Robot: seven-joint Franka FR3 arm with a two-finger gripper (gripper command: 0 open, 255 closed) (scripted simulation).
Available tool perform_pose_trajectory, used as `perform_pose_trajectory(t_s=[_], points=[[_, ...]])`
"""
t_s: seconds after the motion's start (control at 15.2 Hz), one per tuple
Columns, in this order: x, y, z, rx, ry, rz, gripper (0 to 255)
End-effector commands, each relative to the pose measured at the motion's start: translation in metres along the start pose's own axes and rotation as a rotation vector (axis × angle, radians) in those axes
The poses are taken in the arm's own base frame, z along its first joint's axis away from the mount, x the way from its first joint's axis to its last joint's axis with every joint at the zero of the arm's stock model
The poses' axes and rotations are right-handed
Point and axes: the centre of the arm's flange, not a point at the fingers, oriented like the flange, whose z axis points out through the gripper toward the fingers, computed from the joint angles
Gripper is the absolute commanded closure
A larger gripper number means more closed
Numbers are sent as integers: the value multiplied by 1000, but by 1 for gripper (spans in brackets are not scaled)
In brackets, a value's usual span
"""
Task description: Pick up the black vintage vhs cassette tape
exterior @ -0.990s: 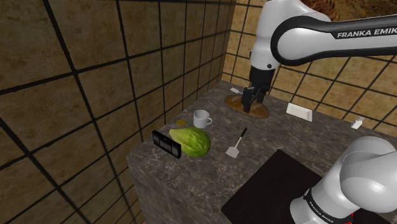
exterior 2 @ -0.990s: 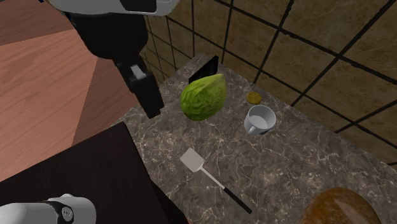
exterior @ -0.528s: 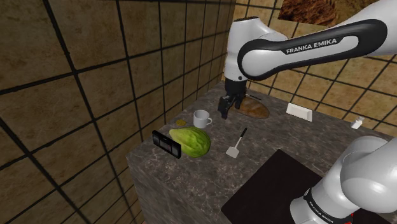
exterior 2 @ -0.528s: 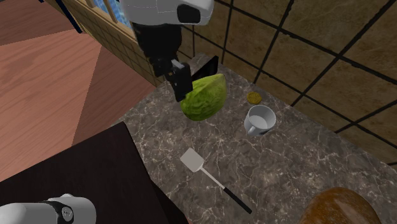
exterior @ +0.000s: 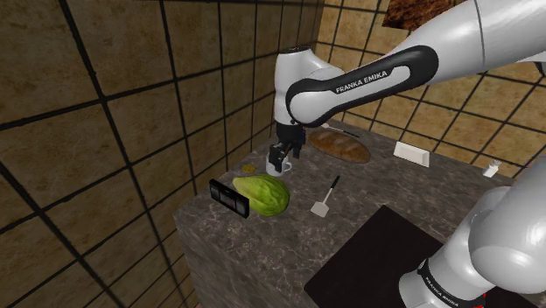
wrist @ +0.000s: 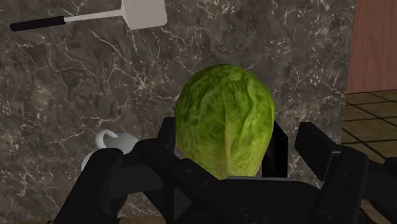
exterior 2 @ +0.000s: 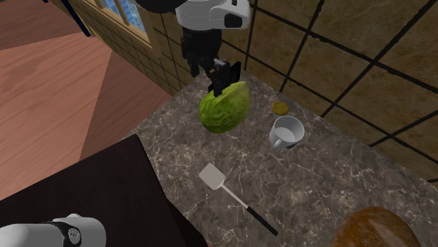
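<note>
The black VHS cassette (exterior: 229, 198) stands on its edge at the counter's corner, against the green cabbage (exterior: 262, 194). From the second exterior view the cassette (exterior 2: 229, 70) shows behind the cabbage (exterior 2: 224, 107). My gripper (exterior: 284, 154) hangs open above the cabbage, a short way from the cassette. Seen from the other side, the gripper (exterior 2: 220, 77) is in front of the cassette's top. In the wrist view the cabbage (wrist: 226, 121) lies between the spread fingers (wrist: 334, 162), and a black edge of the cassette (wrist: 278, 151) shows beside it. Nothing is held.
A white spatula (exterior: 325, 199) with a black handle lies mid-counter. A brown loaf (exterior: 343, 146), a white flat item (exterior: 411, 153) and a small shaker (exterior: 492, 168) lie further back. A gold disc (exterior 2: 280, 107) sits by the tiled wall. The marble counter (exterior: 262, 236) drops off just beyond the cassette.
The arm swung from above the loaf toward the shoulder view's left, now over the cabbage and nearer the cassette. The objects have not moved.
</note>
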Motion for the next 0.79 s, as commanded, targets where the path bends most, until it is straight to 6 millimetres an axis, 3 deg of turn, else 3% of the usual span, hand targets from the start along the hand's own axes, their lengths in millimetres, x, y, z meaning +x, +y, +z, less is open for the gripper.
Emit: perform_pose_trajectory(t_s=[0.0, 0.73], points=[[21, -10, 15, 1, 1, -15, 0], [126, -75, 90, 6, 3, -99, 0]])
